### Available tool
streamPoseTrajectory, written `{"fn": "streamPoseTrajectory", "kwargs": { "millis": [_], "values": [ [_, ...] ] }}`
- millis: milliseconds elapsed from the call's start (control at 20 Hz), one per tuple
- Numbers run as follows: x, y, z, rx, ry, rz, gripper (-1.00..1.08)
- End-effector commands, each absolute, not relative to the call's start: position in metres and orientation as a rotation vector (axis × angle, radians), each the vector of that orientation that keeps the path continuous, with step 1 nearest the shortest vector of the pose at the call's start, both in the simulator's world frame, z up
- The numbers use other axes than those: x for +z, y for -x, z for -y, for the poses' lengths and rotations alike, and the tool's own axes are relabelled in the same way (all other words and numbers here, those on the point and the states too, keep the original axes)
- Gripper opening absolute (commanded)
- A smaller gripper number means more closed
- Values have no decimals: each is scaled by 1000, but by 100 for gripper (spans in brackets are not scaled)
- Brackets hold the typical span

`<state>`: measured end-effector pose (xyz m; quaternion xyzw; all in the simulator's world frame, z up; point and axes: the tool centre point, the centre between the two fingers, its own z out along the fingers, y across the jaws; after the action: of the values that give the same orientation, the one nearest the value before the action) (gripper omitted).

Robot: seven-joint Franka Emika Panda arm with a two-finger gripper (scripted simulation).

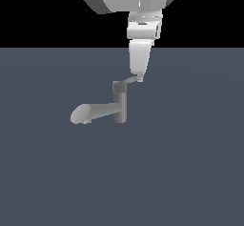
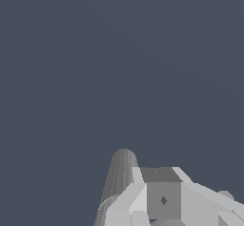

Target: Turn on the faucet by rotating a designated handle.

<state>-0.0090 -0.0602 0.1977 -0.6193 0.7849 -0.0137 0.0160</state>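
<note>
Your gripper [image 1: 137, 77], jaw width not discernible, touches the handle [image 1: 129, 81] tip at frame centre. This stiff, thin lever pivots; push near its free end, not the faucet [image 1: 119, 107] post.

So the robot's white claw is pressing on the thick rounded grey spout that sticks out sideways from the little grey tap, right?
Not quite. The white gripper is at the thin light-grey lever handle on top of the small grey faucet, not the thick rounded spout, which sticks out untouched toward the exterior view's left. The exterior view shows this.
</note>
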Motion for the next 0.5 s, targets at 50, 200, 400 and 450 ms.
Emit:
{"fn": "streamPoseTrajectory", "kwargs": {
  "millis": [50,200,400,450],
  "values": [
    [189,23,45,-18,1947,-2444,-100],
    [188,30,38,-14,1947,-2448,-100],
    [186,41,29,-9,1948,-2454,-100],
    [185,44,27,-8,1948,-2456,-100]
  ]
}}
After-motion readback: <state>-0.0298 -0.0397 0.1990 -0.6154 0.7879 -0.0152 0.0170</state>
